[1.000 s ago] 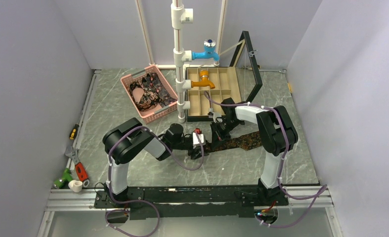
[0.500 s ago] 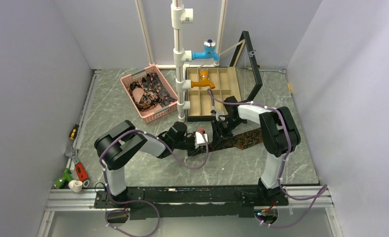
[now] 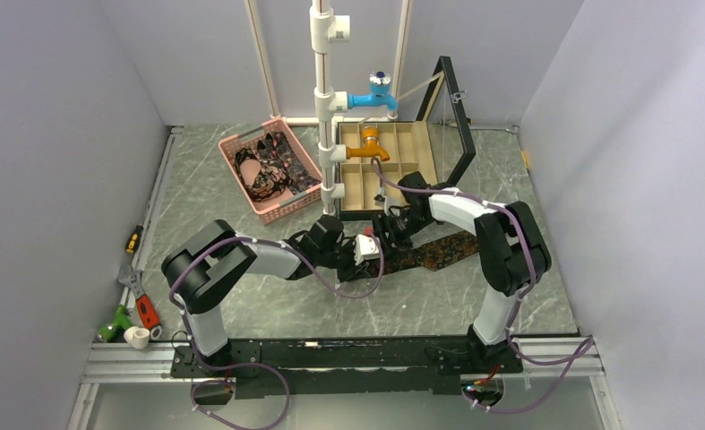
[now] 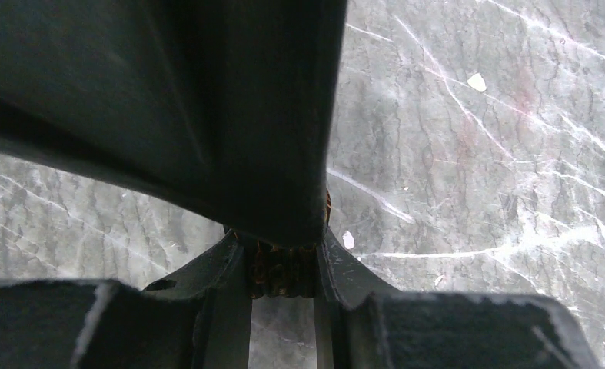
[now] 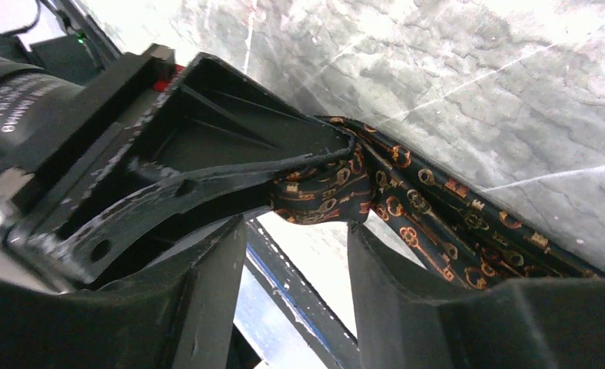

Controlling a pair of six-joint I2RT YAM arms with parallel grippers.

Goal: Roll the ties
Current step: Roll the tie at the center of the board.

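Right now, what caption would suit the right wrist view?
Left gripper pinches the curled end of a key-patterned tie, framed by the open right gripper.

The top external camera sits high at the 6 o'clock edge, looking steeply down over the whole table (image 3: 241,193). Both wrist cameras are very close in: the left faces straight down at the tabletop, the right looks obliquely toward the left gripper (image 5: 314,165). All three share the tie (image 3: 438,253) at centre
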